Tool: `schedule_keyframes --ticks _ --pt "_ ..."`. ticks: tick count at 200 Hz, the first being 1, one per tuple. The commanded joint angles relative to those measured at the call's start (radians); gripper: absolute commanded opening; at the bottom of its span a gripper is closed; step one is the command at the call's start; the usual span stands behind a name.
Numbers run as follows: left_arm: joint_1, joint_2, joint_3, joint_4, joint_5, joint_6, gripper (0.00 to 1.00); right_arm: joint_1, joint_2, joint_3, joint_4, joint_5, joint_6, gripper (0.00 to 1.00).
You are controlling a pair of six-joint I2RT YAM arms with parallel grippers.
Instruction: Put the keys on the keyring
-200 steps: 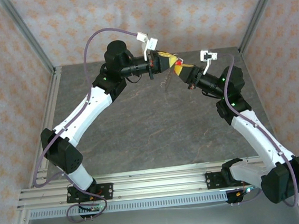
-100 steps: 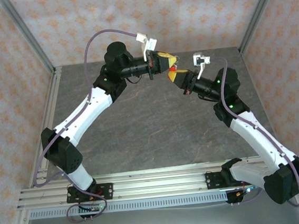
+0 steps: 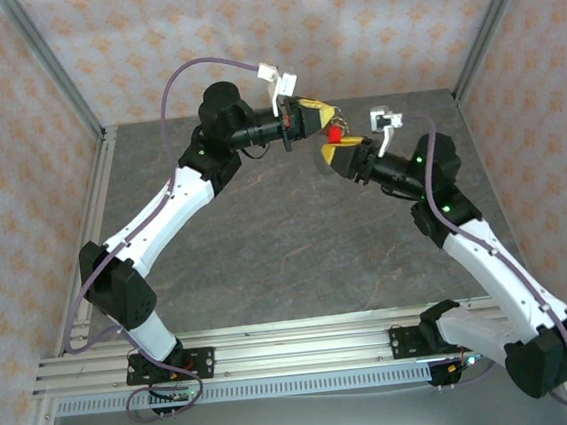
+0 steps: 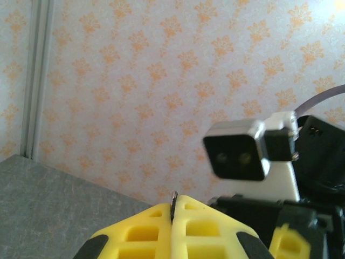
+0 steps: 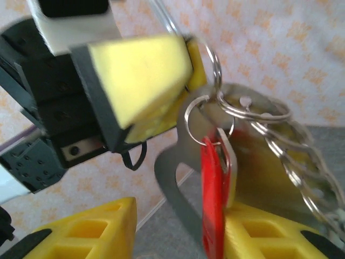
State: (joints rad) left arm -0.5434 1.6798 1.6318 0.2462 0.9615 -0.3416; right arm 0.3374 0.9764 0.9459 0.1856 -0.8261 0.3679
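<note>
Keys (image 5: 212, 194) appear already hung on the keyring (image 5: 216, 65), which is pinched in the fully closed left tool (image 4: 173, 202), while just below it the right tool (image 5: 180, 213) is seen partly open around the red head.

One key (image 5: 213, 200), one keyring (image 5: 280, 144)
</note>
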Motion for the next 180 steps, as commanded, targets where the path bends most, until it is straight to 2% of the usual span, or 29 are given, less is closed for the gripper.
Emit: schedule_keyframes --ticks 1,36,70,123,147,180 --pt "-0.002 -0.059 -0.013 0.098 -0.013 -0.016 0.00 -0.053 -0.114 -0.004 -0.006 0.007 -0.012 0.41" --pt "-0.002 -0.076 -0.033 0.132 -0.023 -0.033 0.00 -0.103 -0.156 0.024 0.045 0.071 0.039 0.40" --pt "-0.002 -0.085 -0.042 0.138 -0.026 -0.037 0.00 -0.103 -0.035 0.067 0.156 0.081 0.131 0.40" --pt "-0.003 -0.089 -0.041 0.135 -0.020 -0.037 0.00 -0.104 0.120 0.101 0.349 -0.012 0.245 0.41" --pt "-0.003 -0.088 -0.038 0.132 -0.017 -0.037 0.00 -0.105 0.133 0.098 0.380 -0.029 0.261 0.41" --pt "-0.002 -0.088 -0.038 0.130 -0.012 -0.034 0.00 -0.116 0.095 0.062 0.381 0.019 0.252 0.41"
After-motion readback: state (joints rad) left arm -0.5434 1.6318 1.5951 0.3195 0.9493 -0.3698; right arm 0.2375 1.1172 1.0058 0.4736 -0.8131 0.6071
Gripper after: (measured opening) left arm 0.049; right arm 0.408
